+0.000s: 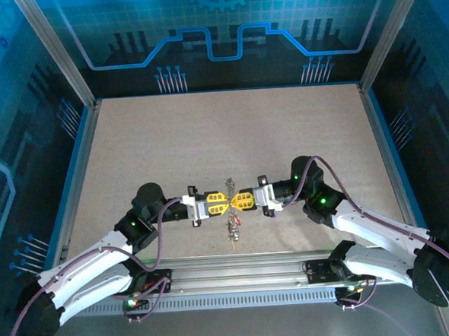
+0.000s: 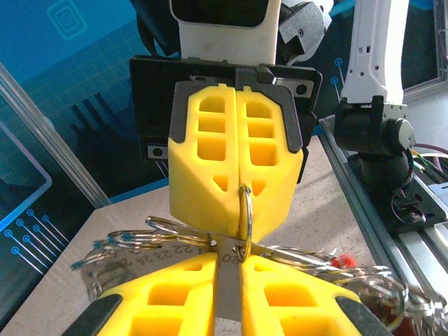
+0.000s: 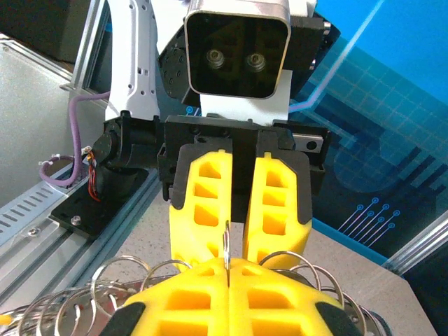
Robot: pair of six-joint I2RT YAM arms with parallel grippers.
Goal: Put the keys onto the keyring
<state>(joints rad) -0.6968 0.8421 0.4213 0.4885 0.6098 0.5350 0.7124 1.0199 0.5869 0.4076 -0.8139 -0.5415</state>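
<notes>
Yellow right gripper [image 3: 228, 266] squeezes keyring [image 3: 226, 246] tight | left gripper [image 2: 227, 264] nearly closed, pinching flat metal bit [image 2: 227, 301] | red key [image 2: 341, 261] on keyring.

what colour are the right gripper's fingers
The right gripper has bright yellow fingers; clearest in left wrist view.

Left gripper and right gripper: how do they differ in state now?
The left gripper has its fingers slightly apart; the right gripper has them pressed together. The right gripper pinches the keyring edge-on; what the left gripper holds, I cannot tell. Both have yellow fingers and meet tip to tip.
</notes>
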